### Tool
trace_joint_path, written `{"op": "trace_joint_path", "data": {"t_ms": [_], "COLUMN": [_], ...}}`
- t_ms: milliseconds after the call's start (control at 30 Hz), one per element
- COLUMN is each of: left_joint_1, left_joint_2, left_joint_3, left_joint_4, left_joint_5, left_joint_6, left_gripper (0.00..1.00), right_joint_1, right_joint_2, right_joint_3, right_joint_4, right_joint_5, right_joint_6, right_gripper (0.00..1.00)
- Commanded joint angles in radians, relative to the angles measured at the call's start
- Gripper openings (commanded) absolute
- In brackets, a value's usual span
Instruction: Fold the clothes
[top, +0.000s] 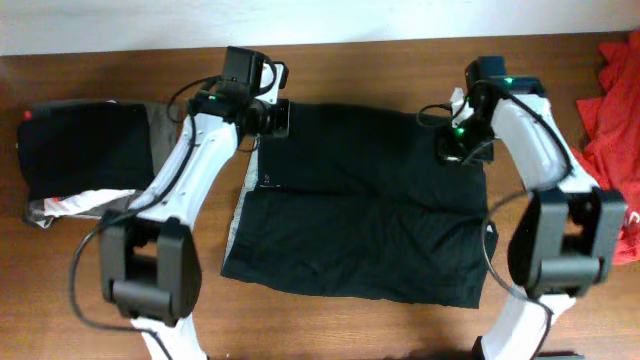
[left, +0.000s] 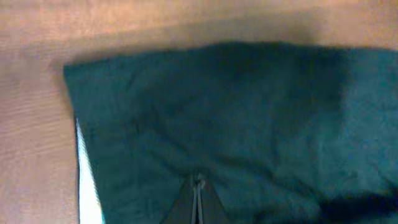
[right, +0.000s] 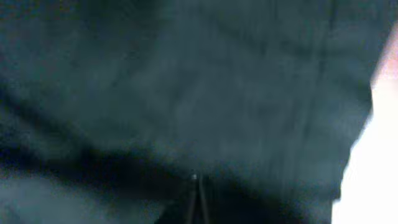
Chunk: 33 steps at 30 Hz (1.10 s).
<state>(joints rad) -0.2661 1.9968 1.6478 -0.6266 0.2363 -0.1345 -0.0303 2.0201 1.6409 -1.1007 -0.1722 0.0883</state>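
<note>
Now, left gripper (left: 198, 182), right gripper (right: 194, 179), shut and empty above black shirt (top: 360, 205)

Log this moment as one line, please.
left claw: shut above black shirt | right claw: shut above black shirt | stage: far edge not yet pinched

1. The large shirt (top: 360, 210) is plain black (dark teal in the wrist views), with a thin white edge on one side.
2. The folded garment (top: 85, 150) is black.
3. The striped cloth (top: 75, 205) is grey with a white stripe.
4. The crumpled garment (top: 612, 110) is red-orange.
5. The table (top: 330, 325) is brown, wood-grained.
6. The arms (top: 195, 160) are white with black joints.
</note>
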Motion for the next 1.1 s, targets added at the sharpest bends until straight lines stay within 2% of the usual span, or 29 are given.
{"op": "trace_joint_path", "data": {"t_ms": [0,167,300,800,1067], "left_joint_1": [0.004,0.005,0.007,0.007,0.007], "left_joint_2": [0.076,0.16,0.211,0.334,0.407], "left_joint_3": [0.006,0.006,0.006,0.006,0.006], "left_joint_4": [0.069,0.199,0.249,0.282,0.411], "left_joint_5": [0.011,0.005,-0.053,-0.155,-0.156], "left_joint_6": [0.04,0.083,0.083,0.145,0.151], "left_gripper": [0.0,0.0,0.0,0.0,0.0], "right_joint_1": [-0.026,-0.049,-0.055,-0.056,-0.056], "right_joint_2": [0.057,0.085,0.092,0.219,0.336], "right_joint_3": [0.027,0.027,0.026,0.024,0.024], "right_joint_4": [0.079,0.198,0.238,0.367,0.489], "right_joint_5": [0.069,0.18,0.253,0.257,0.256], "right_joint_6": [-0.017,-0.017,-0.017,-0.018,-0.018], "right_gripper": [0.04,0.04,0.04,0.04,0.04]}}
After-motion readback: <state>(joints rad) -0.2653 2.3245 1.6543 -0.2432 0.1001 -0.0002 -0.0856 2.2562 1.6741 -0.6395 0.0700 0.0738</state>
